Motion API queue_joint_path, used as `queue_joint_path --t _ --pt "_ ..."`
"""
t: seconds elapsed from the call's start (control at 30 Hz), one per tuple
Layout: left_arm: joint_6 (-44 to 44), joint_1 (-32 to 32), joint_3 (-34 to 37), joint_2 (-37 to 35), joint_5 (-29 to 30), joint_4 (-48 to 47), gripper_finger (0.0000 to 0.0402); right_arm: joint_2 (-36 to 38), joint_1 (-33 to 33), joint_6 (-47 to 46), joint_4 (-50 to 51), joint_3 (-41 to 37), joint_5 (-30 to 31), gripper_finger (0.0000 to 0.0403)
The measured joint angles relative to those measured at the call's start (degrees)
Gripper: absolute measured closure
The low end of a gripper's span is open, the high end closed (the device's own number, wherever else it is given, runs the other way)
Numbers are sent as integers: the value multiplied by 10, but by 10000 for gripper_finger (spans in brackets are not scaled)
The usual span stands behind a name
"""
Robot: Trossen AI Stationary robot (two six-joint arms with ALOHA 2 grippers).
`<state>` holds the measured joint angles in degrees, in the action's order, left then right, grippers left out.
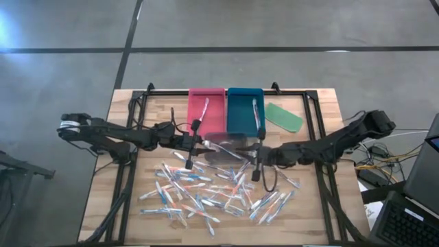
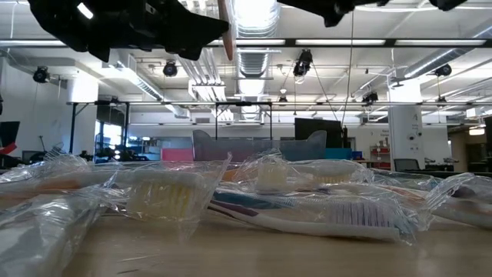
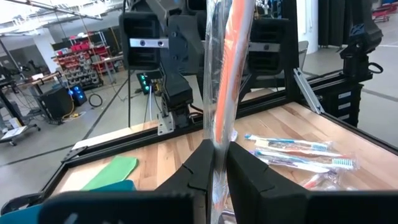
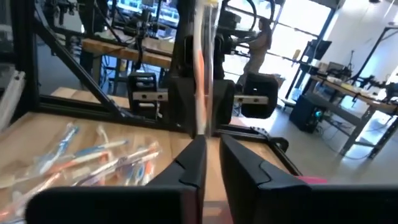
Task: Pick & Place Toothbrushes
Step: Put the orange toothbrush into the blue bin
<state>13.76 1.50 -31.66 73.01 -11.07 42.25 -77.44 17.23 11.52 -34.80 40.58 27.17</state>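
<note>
My left gripper (image 3: 217, 163) is shut on one toothbrush (image 3: 227, 74), orange-handled and in a clear wrapper. It holds the brush over the table's middle (image 1: 200, 144). My right gripper (image 4: 212, 149) faces it from the table's right (image 1: 255, 156). Its fingers stand a narrow gap apart, to the right of the held toothbrush (image 4: 200, 68). Many wrapped toothbrushes (image 1: 212, 193) lie loose on the near half of the table. A red tray (image 1: 206, 110) and a blue tray (image 1: 245, 113) at the far side each hold a toothbrush. My left gripper pinches the wrapped toothbrush's orange handle (image 3: 219, 140) between its two fingers. The fingers come level from the table's left and lie across the brush. The toothbrush stands nearly upright above the fingers (image 2: 224, 31), lifted clear of the pile. My right gripper's fingertips (image 4: 198, 146) are close to the wrapper's lower end; I cannot tell whether they touch it.
A flat green oblong piece (image 1: 283, 116) lies right of the blue tray. A black frame (image 1: 226, 90) runs round the tabletop. Cables and equipment lie off the table's right edge (image 1: 384, 158).
</note>
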Motion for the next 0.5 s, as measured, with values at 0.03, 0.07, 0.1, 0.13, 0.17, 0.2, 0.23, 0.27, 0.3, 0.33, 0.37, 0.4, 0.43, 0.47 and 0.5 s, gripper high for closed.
queue_joint_path --t 0.03,0.07,0.1,0.13,0.17,0.2,0.23,0.27,0.3,0.33,0.37,0.4,0.43,0.47,0.5 --pt "0 0 0 0 0 1 367 -10 0 4 1 11 1 348" --pt "0 0 0 0 0 0 367 -21 0 9 -1 24 1 339" --pt "0 0 0 0 0 0 367 -29 0 16 -1 34 1 330" --pt "0 0 0 0 0 0 367 -36 0 24 1 41 1 321" --pt "0 0 0 0 0 1 367 -43 0 29 2 51 1 313" --pt "0 0 0 0 0 1 367 -51 0 31 1 60 1 305" --pt "0 0 0 0 0 1 367 -56 -2 31 1 66 1 297" --pt "-1 0 0 0 0 1 367 -62 -4 28 1 73 1 289" --pt "-1 0 0 0 0 1 367 -68 -6 23 1 80 1 282" --pt "-1 0 0 0 0 1 367 -74 -8 21 1 86 1 275" --pt "-1 0 0 0 0 1 367 -79 -10 21 3 90 1 268" --pt "-1 0 0 0 0 1 367 -84 -13 21 4 94 0 261" --pt "-1 0 0 0 0 1 367 -89 -14 20 7 99 1 255" --pt "-1 0 0 0 0 1 367 -95 -17 20 12 106 1 249" --pt "-1 0 0 0 0 1 367 -99 -18 20 17 111 0 244"
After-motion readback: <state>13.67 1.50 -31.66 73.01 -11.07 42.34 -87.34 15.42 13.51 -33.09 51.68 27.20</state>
